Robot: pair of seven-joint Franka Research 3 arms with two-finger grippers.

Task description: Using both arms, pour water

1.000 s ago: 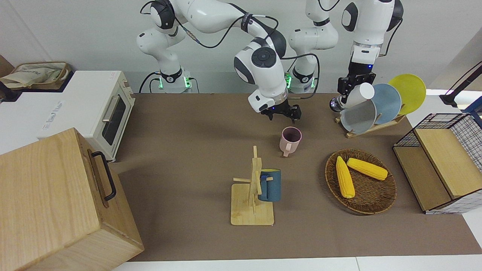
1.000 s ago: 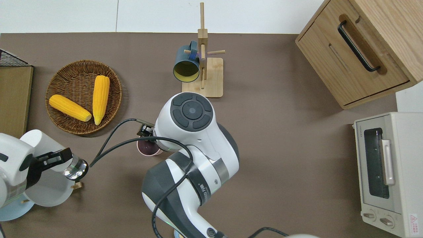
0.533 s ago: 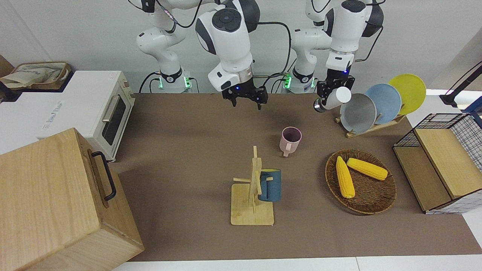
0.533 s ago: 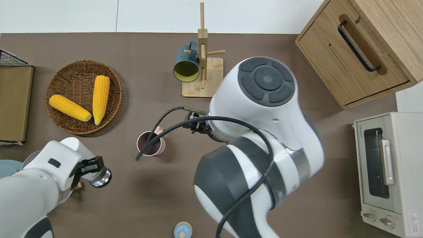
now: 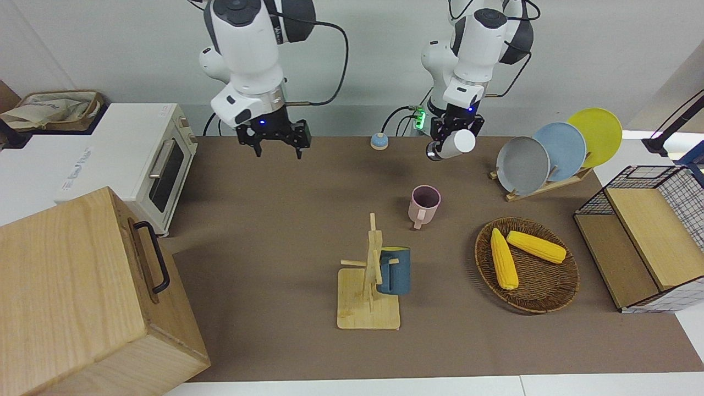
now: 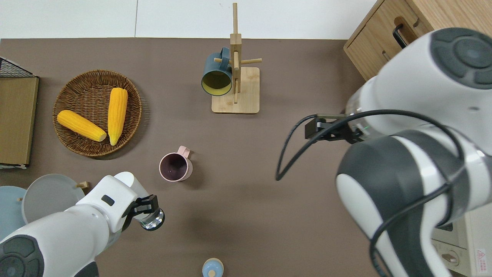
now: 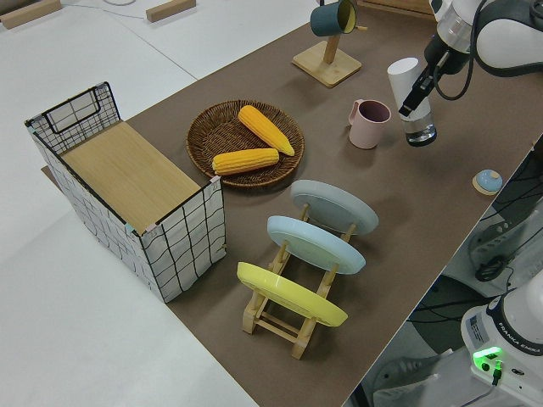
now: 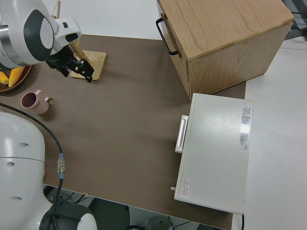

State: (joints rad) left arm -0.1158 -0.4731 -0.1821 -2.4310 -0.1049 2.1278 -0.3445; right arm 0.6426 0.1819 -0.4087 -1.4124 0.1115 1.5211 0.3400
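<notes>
Left tool (image 5: 448, 144) is clamped round a white bottle (image 5: 460, 142) with a clear base, tilted in the air over bare desk (image 6: 246, 161), between the pink mug (image 6: 175, 166) and the small blue lid (image 6: 212, 267) lying at the desk's near edge. The mug stands upright, beside the wicker basket (image 6: 78, 146) with two corn cobs (image 6: 111, 115). Right tool (image 5: 276, 142) hangs with fingers spread wide, gripping nothing, over bare desk toward the white toaster oven (image 5: 144, 159). The printing on the oven's top is there but unreadable, as is its red warning sticker (image 6: 481, 256).
</notes>
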